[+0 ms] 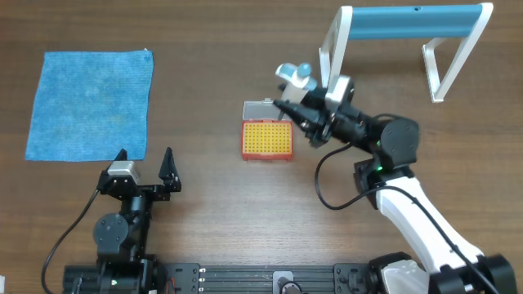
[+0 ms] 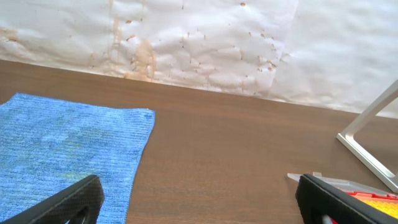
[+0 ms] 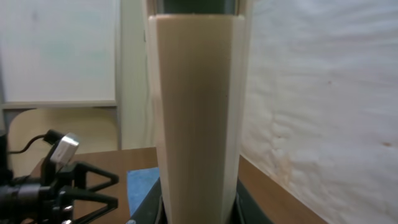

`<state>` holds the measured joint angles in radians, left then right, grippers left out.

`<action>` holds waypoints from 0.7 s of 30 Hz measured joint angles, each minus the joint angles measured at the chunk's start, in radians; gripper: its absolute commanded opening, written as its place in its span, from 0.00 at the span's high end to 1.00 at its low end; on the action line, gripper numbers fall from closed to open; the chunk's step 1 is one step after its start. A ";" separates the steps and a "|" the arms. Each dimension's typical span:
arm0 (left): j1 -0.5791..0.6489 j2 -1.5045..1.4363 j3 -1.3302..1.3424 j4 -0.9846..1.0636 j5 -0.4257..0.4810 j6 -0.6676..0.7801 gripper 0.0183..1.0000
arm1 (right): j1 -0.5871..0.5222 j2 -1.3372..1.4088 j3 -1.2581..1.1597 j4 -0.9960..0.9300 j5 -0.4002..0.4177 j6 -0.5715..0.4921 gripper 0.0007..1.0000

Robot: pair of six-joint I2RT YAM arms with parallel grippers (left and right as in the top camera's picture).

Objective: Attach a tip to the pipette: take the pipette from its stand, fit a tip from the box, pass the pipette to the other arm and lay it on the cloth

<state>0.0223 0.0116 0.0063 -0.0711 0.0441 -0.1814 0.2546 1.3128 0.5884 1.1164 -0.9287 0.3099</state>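
My right gripper [image 1: 301, 111] is shut on the pipette [image 1: 296, 80], a cream body with a white and pale blue head. It is held above the table, just right of the tip box [image 1: 266, 139], an orange box of yellow tips with its clear lid [image 1: 259, 109] open at the back. In the right wrist view the pipette body [image 3: 199, 112] stands upright between the fingers. The blue and white stand [image 1: 409, 33] is at the back right. The blue cloth [image 1: 90, 104] lies flat at the back left. My left gripper [image 1: 145, 167] is open near its base, in front of the cloth.
The left wrist view shows the cloth [image 2: 62, 155], a corner of the tip box [image 2: 367, 199] and a leg of the stand [image 2: 373, 137] before a white papered wall. The wooden table [image 1: 204, 212] is bare between the arms except for the tip box.
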 measured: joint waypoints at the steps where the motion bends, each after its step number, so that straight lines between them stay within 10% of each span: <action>1: 0.000 0.000 0.000 0.000 0.000 0.000 0.00 | 0.008 0.023 -0.018 0.044 -0.002 0.003 0.93; 21: 0.000 0.000 0.000 0.000 0.000 0.000 0.00 | 0.093 0.421 -0.036 0.245 0.027 -0.113 0.93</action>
<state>0.0223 0.0116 0.0063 -0.0711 0.0444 -0.1814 0.3481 1.7340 0.5526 1.3609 -0.9012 0.1967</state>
